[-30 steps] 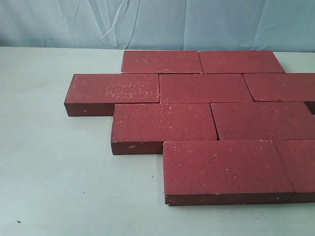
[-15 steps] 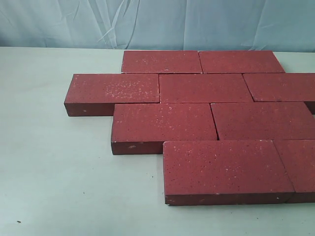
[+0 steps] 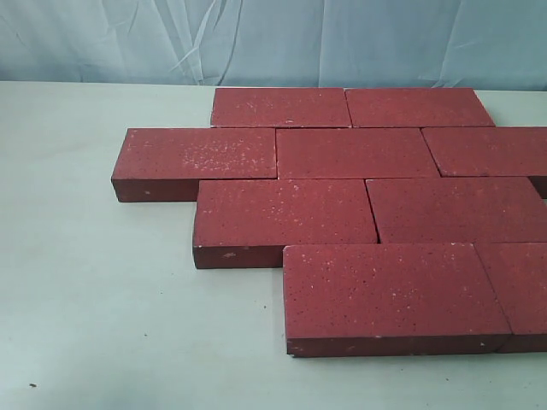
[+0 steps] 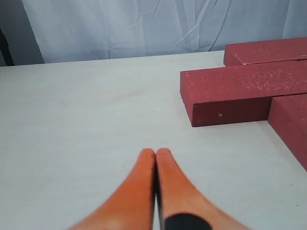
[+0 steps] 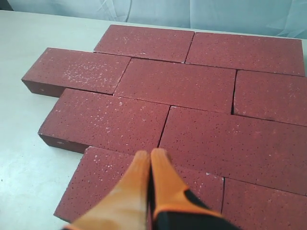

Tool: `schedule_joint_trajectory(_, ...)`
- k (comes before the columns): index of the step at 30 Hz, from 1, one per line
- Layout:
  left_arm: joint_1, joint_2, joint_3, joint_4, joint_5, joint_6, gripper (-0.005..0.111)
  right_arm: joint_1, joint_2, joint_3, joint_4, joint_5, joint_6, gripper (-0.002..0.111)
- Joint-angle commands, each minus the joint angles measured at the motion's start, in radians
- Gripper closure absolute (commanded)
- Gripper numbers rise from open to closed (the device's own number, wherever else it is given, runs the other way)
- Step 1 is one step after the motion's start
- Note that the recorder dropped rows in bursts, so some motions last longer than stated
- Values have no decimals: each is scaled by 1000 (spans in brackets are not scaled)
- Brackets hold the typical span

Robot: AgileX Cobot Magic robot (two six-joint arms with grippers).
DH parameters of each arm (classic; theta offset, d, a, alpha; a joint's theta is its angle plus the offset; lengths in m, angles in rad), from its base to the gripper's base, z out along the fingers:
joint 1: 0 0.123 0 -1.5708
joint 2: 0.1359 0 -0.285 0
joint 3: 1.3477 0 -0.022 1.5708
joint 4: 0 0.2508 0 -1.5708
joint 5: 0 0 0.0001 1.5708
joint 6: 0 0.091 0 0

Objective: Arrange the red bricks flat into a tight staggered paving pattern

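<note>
Several dark red bricks (image 3: 357, 152) lie flat on the white table in four staggered rows, edges touching; the front row's left brick (image 3: 389, 286) sits nearest. The same paving fills the right wrist view (image 5: 175, 84). My right gripper (image 5: 150, 154) is shut with nothing in it, held above the near row. My left gripper (image 4: 155, 152) is shut and holds nothing, over bare table well short of the second row's end brick (image 4: 240, 91). Neither gripper shows in the exterior view.
A pale blue wrinkled cloth backdrop (image 3: 273, 38) hangs behind the table. White tabletop (image 3: 94, 290) stretches left of and in front of the bricks. All but the back row reach the right edge of the exterior view.
</note>
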Motion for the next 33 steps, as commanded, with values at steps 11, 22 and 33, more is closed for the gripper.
schedule_joint_trajectory(11,20,-5,5,-11,-14,-5,107,-2,-5,5,-2,-5,0,109)
schedule_joint_trajectory(22,78,-5,5,-11,-14,-5,107,-2,-5,5,-2,-5,0,109)
schedule_joint_trajectory(33,78,-5,5,-11,-14,-5,107,-2,-7,5,-2,-7,0,109)
